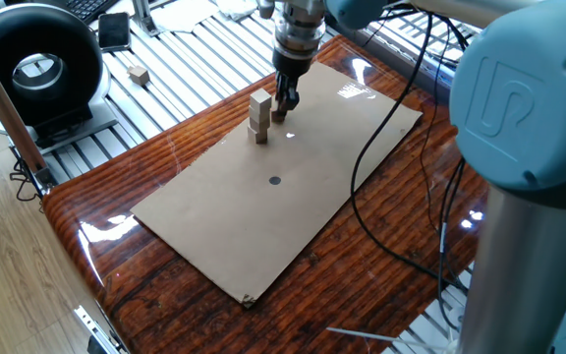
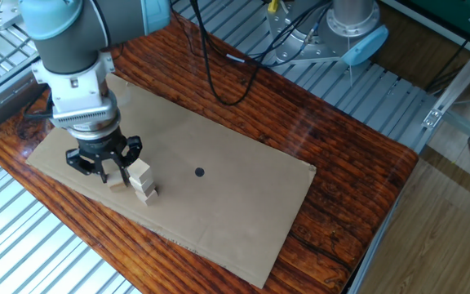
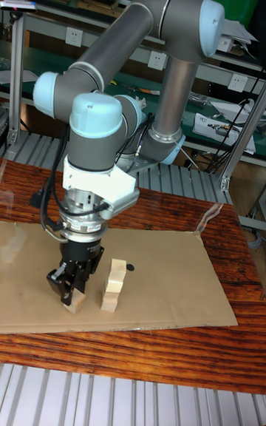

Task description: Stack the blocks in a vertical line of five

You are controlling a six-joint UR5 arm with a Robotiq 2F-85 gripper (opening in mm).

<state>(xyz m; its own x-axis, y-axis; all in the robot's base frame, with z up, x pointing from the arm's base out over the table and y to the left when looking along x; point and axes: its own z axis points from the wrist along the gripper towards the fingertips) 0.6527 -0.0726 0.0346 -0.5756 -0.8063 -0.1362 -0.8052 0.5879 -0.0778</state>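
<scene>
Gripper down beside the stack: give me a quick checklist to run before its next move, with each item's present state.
1. Gripper down at the cardboard sheet, fingers around a loose block: ok.
2. Grip on that block firm: cannot tell; the fingers hide its sides.
3. Stack upright: ok, about three blocks high, though they sit slightly twisted on each other.
4. Gap between gripper and stack: ok, narrow but visible in the tall view.
5. All five blocks on the sheet: not ok; one block lies off the table on the metal slats.
6. Cable clear of the stack: ok.
</scene>
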